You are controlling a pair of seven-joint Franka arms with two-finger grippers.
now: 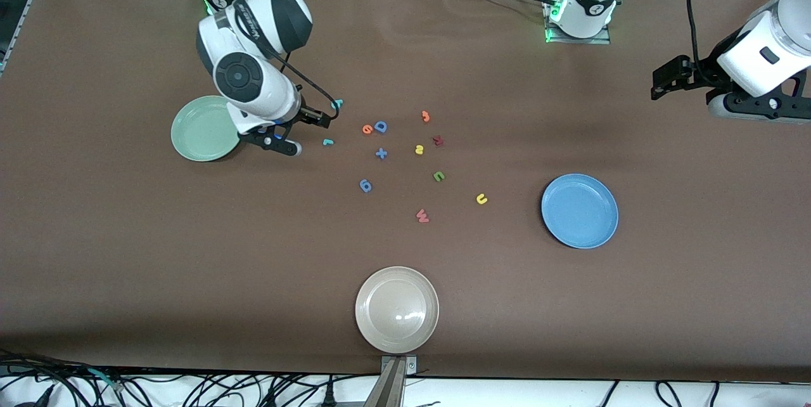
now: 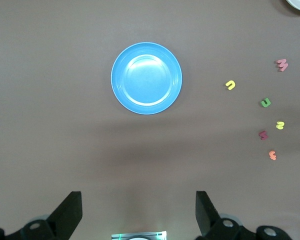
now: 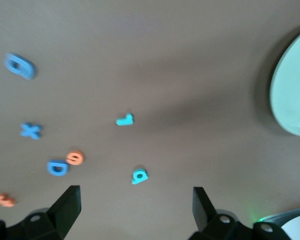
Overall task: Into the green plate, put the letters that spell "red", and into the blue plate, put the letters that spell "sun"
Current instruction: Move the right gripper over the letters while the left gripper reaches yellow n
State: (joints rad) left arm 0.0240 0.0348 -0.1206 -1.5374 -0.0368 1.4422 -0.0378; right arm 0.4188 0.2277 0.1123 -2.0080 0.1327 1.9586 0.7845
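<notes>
The right gripper (image 1: 288, 137) is hanging low over the brown table (image 1: 127, 255), just beside the round pale mint-green plate (image 1: 204, 129), and its two black fingers (image 3: 65, 207) are standing wide apart with nothing between them. The green plate is lying bare at the right arm's end of the table. The tiny teal foam hook-shaped "r" (image 1: 327, 142) is resting on the table close to that gripper, and the tiny teal foam "d" with a loop (image 1: 338, 103) is sitting a little farther from the front camera, beside a black cable of the arm. The small orange foam "e" (image 1: 367, 129) is lying right against the larger blue foam capital "D" (image 1: 380, 126).

Toward the middle, the small yellow foam "s" (image 1: 419, 149) is lying near the dark red foam letter (image 1: 437, 140), with the small green foam "n" (image 1: 438, 175) nearer the camera and the small yellow foam "u" (image 1: 481, 199) nearer still, toward the round medium-blue plate (image 1: 580, 210). That blue plate is holding nothing.

The left gripper (image 1: 662, 85) is waiting high over the left arm's end of the table, its fingers (image 2: 70, 210) spread wide and gripping nothing.

A blue foam plus sign (image 1: 381, 153), a blue foam "6" (image 1: 365, 186), an orange foam "3" (image 1: 426, 116) and a pink foam "w" (image 1: 422, 215) are lying scattered about, and a round beige plate (image 1: 396, 310) is sitting at the table's edge nearest the camera.
</notes>
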